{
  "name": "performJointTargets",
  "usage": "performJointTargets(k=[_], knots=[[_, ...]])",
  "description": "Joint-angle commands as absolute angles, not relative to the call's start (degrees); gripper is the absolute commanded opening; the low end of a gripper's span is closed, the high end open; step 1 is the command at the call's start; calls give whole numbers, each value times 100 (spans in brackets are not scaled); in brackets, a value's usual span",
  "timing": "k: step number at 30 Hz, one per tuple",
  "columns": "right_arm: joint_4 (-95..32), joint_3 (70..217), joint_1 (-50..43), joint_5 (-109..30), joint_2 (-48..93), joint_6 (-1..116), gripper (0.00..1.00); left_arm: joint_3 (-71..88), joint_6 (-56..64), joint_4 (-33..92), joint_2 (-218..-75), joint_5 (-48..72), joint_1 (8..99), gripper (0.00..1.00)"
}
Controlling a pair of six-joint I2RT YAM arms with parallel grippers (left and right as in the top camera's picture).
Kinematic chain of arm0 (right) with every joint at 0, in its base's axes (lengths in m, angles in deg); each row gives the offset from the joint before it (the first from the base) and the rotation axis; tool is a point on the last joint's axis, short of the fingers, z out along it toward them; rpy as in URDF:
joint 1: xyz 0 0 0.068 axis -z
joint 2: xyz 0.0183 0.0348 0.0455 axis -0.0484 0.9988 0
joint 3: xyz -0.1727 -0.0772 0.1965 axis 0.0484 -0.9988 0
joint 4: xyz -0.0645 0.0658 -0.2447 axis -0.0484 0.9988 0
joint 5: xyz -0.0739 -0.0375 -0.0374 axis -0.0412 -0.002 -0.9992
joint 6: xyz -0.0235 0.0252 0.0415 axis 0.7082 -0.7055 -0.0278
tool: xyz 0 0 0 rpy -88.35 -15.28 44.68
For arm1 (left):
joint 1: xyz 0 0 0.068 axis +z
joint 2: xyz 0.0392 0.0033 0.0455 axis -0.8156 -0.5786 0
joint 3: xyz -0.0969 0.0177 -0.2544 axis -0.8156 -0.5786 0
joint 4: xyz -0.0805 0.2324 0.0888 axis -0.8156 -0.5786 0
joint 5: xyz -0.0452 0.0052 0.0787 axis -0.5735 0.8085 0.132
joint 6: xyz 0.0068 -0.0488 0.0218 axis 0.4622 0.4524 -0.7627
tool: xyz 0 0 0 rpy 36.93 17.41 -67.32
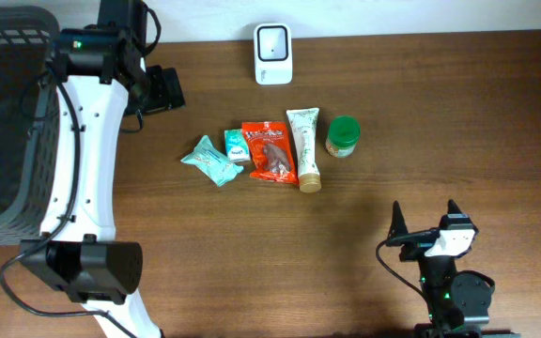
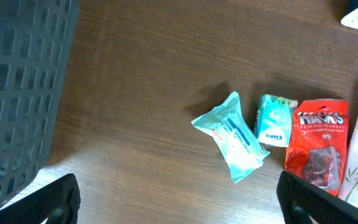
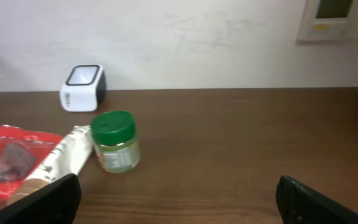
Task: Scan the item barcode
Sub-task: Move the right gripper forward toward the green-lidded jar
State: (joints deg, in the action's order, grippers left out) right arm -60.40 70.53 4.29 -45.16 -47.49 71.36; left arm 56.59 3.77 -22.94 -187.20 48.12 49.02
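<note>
Overhead, five goods lie in a row near the middle of the wooden table [image 1: 458,103]. From left to right they are a teal packet [image 1: 211,160], a small teal pack [image 1: 237,144], a red pouch [image 1: 270,150], a white tube [image 1: 304,147] and a jar with a green lid [image 1: 343,136]. The packet lies tilted, and the small pack sits just beside it, perhaps touching. The pouch and the tube lie flat, side by side, with the tube's brown cap pointing to the near side. The jar stands upright, a little apart from the tube on its right. Whether a barcode faces up on any of them I cannot tell at this size.

The white scanner [image 1: 273,53] stands at the far edge, beyond the row and apart from it. A grey mesh basket [image 1: 7,122] fills the far left corner of the table.

The left gripper [image 2: 178,202] hangs above the table between the basket and the row. Its jaws are spread wide with nothing held, and its wrist camera looks down on the packet and the small pack. The right gripper [image 1: 425,218] sits at the near right, well apart from the goods. Its jaws are likewise wide apart and empty, and its wrist camera faces the jar and the scanner.
</note>
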Motion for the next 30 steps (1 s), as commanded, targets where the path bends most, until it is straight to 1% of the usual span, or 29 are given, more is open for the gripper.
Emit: performJointTargets(k=[1, 2, 3, 5, 8, 10, 12, 13, 15, 17, 19, 22, 25, 28, 30], knots=[[-6046, 7003, 469, -4295, -4790, 7040, 98, 5633, 415, -2300, -18744, 4854, 4880, 99], [-6068, 7003, 469, -4256, -4790, 7034, 98, 5633, 412, -2300, -18744, 4854, 4880, 99], [-6285, 7003, 466, -3799, -4790, 6789, 99, 5633, 412, -2300, -18744, 4854, 4880, 99], [-6728, 7003, 466, -1832, -4790, 5692, 99, 5633, 415, -2300, -18744, 4854, 4876, 99], [-7268, 7003, 469, -70, -4790, 4575, 98, 5633, 412, -2300, -18744, 4854, 4883, 99], [-7915, 7003, 466, 55, -4790, 4070, 99, 5633, 412, -2300, -18744, 4854, 4876, 99], [-8897, 7003, 466, -28, -4790, 3751, 99, 5633, 412, -2300, -18744, 4854, 4876, 99], [-9504, 7003, 466, -258, -4790, 3504, 99, 5633, 412, -2300, -18744, 4854, 4876, 99], [-10330, 7048, 466, -833, -4790, 3303, 98, 5633, 412, -2300, -18744, 4854, 4876, 99], [-10547, 7352, 469, -1327, -4780, 3342, 99, 5633, 412, -2300, -18744, 4854, 4876, 99], [-10470, 7794, 469, -1449, -4642, 3799, 99, 5633, 412, -2300, -18744, 4854, 4876, 99], [-9729, 8727, 469, -1375, -4146, 4546, 98, 5633, 412, -2300, -18744, 4854, 4876, 99], [-7646, 10447, 469, -903, -2976, 5880, 98, 5633, 412, -2300, -18744, 4854, 4876, 99], [-5552, 12014, 469, -612, -1706, 6852, 98, 5633, 412, -2300, -18744, 4854, 4920, 99], [-4079, 13035, 466, -601, -802, 7254, 99, 5633, 415, -2302, -18744, 4854, 4902, 99]])
